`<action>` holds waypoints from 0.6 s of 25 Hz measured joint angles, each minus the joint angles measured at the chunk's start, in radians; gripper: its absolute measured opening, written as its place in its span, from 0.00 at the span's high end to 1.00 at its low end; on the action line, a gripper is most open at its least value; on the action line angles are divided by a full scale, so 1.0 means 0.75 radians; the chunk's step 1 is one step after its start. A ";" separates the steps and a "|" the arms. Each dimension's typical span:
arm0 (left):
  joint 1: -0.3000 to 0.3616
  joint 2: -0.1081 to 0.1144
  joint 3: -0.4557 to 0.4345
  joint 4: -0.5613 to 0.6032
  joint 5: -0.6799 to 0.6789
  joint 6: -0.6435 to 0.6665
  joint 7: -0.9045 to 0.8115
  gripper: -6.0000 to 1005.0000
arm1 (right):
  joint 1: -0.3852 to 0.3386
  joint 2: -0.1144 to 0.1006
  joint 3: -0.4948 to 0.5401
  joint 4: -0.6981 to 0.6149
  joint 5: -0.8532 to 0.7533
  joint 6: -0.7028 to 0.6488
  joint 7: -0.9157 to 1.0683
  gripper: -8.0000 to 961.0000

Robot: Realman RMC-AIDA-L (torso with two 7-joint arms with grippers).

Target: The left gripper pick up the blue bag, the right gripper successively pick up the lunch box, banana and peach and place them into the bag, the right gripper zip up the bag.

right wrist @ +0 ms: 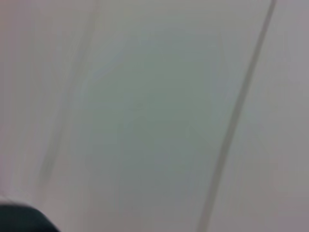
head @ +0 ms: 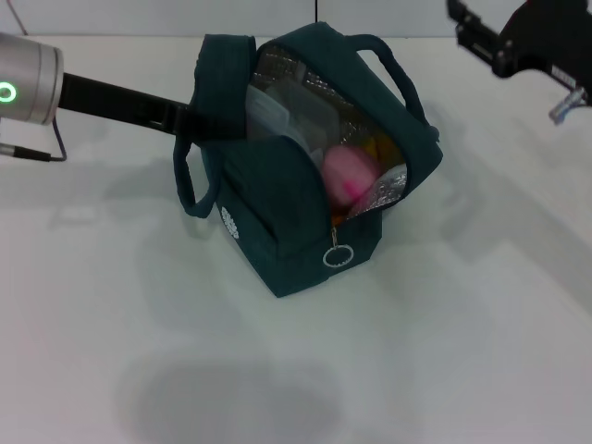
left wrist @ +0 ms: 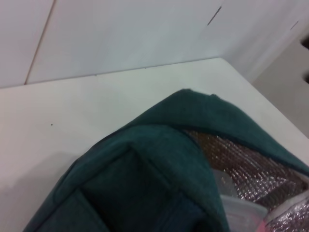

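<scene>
Teal fabric of the blue bag [head: 305, 231] is pinched by our left gripper [head: 215, 125], keeping its mouth open; the right gripper's [head: 472, 28] jaws are partly open.

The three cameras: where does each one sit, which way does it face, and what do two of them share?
Head view: high on the robot, looking down at the table; left tool at the blue bag, right tool raised far right.
Left wrist view: close above the bag, facing the table's far edge; right tool's dark tips just visible at the right edge.
Right wrist view: faces a blank pale surface.
Head and left wrist share the bag, lunch box and peach.
</scene>
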 joint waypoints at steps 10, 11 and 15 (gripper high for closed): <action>-0.062 0.004 -0.032 -0.003 -0.007 0.016 -0.040 0.95 | 0.265 -0.158 0.280 0.702 -0.102 -1.183 0.472 0.37; -0.076 0.005 -0.033 -0.004 -0.007 0.017 -0.046 0.95 | 0.295 -0.167 0.335 0.777 -0.159 -1.281 0.482 0.37; -0.114 0.007 -0.033 -0.004 -0.008 0.017 -0.069 0.95 | 0.383 -0.197 0.481 0.990 -0.405 -1.526 0.495 0.37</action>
